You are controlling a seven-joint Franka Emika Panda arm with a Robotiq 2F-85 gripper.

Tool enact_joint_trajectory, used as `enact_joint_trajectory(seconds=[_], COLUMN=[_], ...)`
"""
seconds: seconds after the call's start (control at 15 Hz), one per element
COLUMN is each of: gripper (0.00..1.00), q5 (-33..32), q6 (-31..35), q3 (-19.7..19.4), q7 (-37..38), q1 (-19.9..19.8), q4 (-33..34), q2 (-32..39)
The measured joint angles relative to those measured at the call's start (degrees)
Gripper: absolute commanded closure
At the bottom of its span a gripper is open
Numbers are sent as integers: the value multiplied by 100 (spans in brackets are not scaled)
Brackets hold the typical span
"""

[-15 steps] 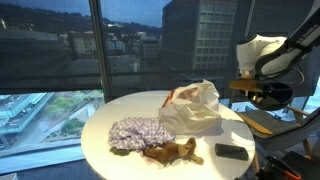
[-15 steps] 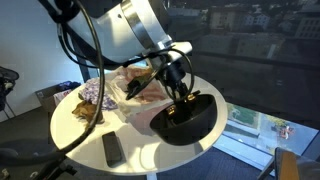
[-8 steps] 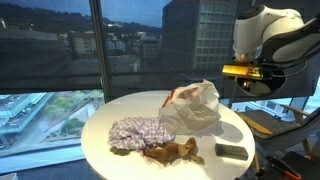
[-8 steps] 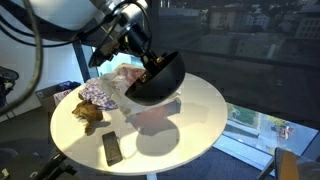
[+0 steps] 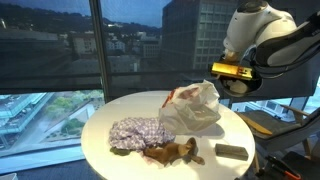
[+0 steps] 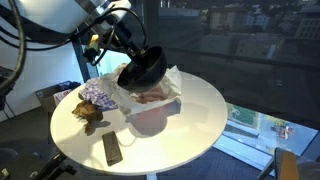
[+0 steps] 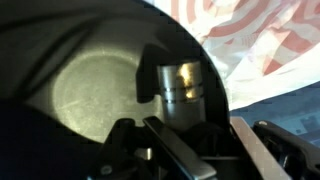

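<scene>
Pinching the rim of a black round bowl [image 6: 145, 68], the robot's gripper [image 6: 124, 58] has its jaws pressed together on that edge, and the bowl hangs from it in the air, tilted well off level. In the wrist view the gripper [image 7: 205, 140] comes in from the bottom edge. The bowl's [image 7: 90, 95] dark inside fills most of that view, with a pale round gleam on its bottom. A short metal-looking cylinder [image 7: 180, 85] shows just above the fingers; what it belongs to cannot be told.

Below the lifted bowl lies a crumpled white plastic bag with red print [image 6: 152, 95], seen in both exterior views [image 5: 192, 107]. The bowl is clear of it and of the round white table [image 6: 195, 125]. In an exterior view the bowl [image 5: 238, 86] sits under the gripper's yellow band, above and to the right of the bag.

Beside the bag lies a bunched cloth with a purple and white pattern [image 5: 137, 132]. Just next to that is a ragged brown thing [image 5: 172, 152] too small to identify. Near the table's edge, apart from the rest, lies a flat black rectangular device [image 5: 231, 152].
</scene>
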Motion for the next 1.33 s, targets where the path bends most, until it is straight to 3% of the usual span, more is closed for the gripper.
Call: enact_joint_trajectory(seconds=[0.47,0.93,1.33], gripper=[96,97,96], q5=[149,608,2631], q6=[762,1003,975], q3=[-27,29,370], q7=[-523,-1482,-3244], q1=[99,293,307], q4=[503,1070,1184], q2=[1234,2196,2813])
